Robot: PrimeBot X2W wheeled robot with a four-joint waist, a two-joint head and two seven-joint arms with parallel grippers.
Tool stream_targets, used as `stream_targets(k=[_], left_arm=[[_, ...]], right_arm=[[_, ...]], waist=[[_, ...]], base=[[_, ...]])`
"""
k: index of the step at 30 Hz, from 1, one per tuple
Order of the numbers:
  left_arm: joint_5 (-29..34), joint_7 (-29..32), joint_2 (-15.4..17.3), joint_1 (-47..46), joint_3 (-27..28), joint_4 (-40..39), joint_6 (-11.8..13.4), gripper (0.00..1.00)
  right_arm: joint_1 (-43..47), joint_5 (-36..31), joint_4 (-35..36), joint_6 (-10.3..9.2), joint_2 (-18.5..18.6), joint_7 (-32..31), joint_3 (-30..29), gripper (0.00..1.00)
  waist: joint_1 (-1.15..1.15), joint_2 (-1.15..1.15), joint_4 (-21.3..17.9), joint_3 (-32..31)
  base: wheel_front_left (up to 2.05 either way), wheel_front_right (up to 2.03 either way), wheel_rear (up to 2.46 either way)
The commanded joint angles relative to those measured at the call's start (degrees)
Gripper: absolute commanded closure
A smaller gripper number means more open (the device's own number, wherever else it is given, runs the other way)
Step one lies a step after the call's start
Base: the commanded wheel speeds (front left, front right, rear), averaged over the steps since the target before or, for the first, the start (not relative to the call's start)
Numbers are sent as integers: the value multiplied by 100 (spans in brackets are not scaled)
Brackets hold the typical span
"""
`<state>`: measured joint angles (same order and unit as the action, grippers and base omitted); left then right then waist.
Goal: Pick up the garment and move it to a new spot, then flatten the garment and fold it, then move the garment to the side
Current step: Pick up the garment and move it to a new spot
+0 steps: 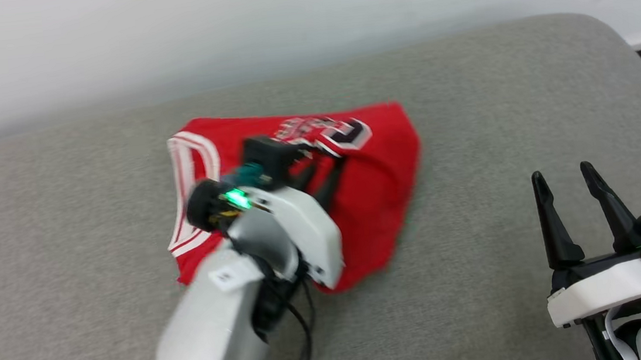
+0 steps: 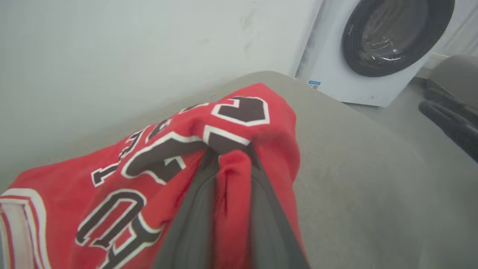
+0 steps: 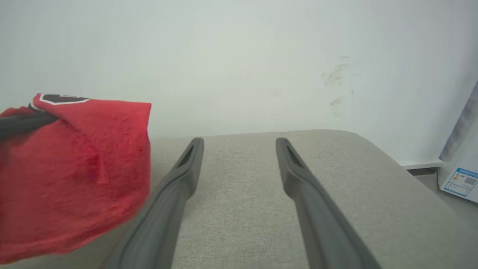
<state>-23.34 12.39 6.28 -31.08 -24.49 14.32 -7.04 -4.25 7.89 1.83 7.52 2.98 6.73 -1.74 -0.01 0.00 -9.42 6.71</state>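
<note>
My left claw [image 1: 320, 174] is clamped on a ridge of red cloth, which the left wrist view [image 2: 231, 157] shows squeezed between the two dark fingers [image 2: 194, 224]. My right claw [image 1: 562, 173] stands wide apart with nothing in it, held well up at my right over bare cushion [image 1: 495, 98], its fingers pointing toward the wall [image 3: 239, 56]; the right wrist view [image 3: 239, 141] shows grey weave between them. The one container I can see is a white washer [image 2: 336, 74] past the cushion's far corner, with its round dark door [image 2: 396, 35] facing me. I cannot tell what is in the drum. My count is one garment, two claws and one washer. The garment [image 1: 375, 198] sits at the middle of the cushion, well apart from the right claw and drawn up into a peak at the left claw's grip. It is red, with big black letters outlined in white [image 2: 112, 216] across the upturned side. White and red striped trim [image 1: 192, 157] runs along its left edge. From the right wrist the cloth [image 3: 74, 168] hangs in a loose fuzzy drape. I cannot tell whether its lower edge touches the cushion. The head view is blurred around the left arm.
</note>
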Motion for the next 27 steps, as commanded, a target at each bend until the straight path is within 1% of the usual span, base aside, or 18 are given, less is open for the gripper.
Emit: stream_targets(k=[1, 6, 11, 14, 16, 17, 18, 19, 20, 21, 22, 25, 27], left_arm=[[1, 46, -32, 107, -158, -54, -19, 100], [-168, 248, -111, 428, -1386, -276, -43, 100], [-432, 382, 66, 715, -2578, -296, -47, 100], [-528, 303, 161, 725, -3047, -160, -48, 100], [-622, 157, 140, 728, -3189, -50, -48, 100], [-652, 64, 123, 716, -3213, 12, -48, 89], [-694, -1, 106, 702, -3251, 83, -49, 61], [-755, -76, 82, 704, -3249, 143, -49, 26], [-750, -215, 51, 678, -3212, 157, -49, 0], [-745, -351, 16, 642, -3183, 178, -46, 0], [-670, -890, -55, 577, -3036, 137, 45, 0], [-590, -1486, -82, 621, -2859, 93, 194, 0], [-544, -1879, -95, 653, -2698, 55, 347, 0]], right_arm=[[49, 25, -9, -6, -14, 33, -5, 0], [59, 100, -43, -5, -17, 107, -15, 0], [3, 144, -62, -5, -16, 171, -38, 0], [-99, 109, -69, -6, -12, 178, -26, 0], [-154, 74, -72, -5, -13, 179, -12, 0], [-174, 54, -75, -5, -13, 173, -15, 0], [-182, 15, -73, -5, -13, 157, -29, 0], [-167, -13, -76, -5, -12, 141, -51, 0], [-132, -50, -76, -5, -13, 129, -60, 0], [-101, -84, -68, -6, -13, 108, -75, 0], [-6, -164, -40, -5, -13, 40, -110, 0], [87, -226, 14, -6, -13, -49, -129, 0], [178, -254, 43, -6, -13, -115, -123, 0]], waist=[[1, 0, -254, 89], [1, 0, -399, 219], [1, 0, -264, 388], [1, 0, -117, 452], [1, 0, -23, 461], [1, 0, 31, 450], [1, 0, 90, 435], [1, 0, 152, 400], [1, 0, 211, 356], [1, 0, 274, 309], [1, 0, 446, 147], [1, 0, 611, -45], [1, 0, 707, -167]], base=[[0, 0, 0], [0, 0, 0], [0, 0, 0], [0, 0, 0], [0, 0, 0], [0, 0, 0], [0, 0, 0], [0, 0, 0], [0, 0, 0], [0, 0, 0], [0, 0, 0], [0, 0, 0], [0, 0, 0]])
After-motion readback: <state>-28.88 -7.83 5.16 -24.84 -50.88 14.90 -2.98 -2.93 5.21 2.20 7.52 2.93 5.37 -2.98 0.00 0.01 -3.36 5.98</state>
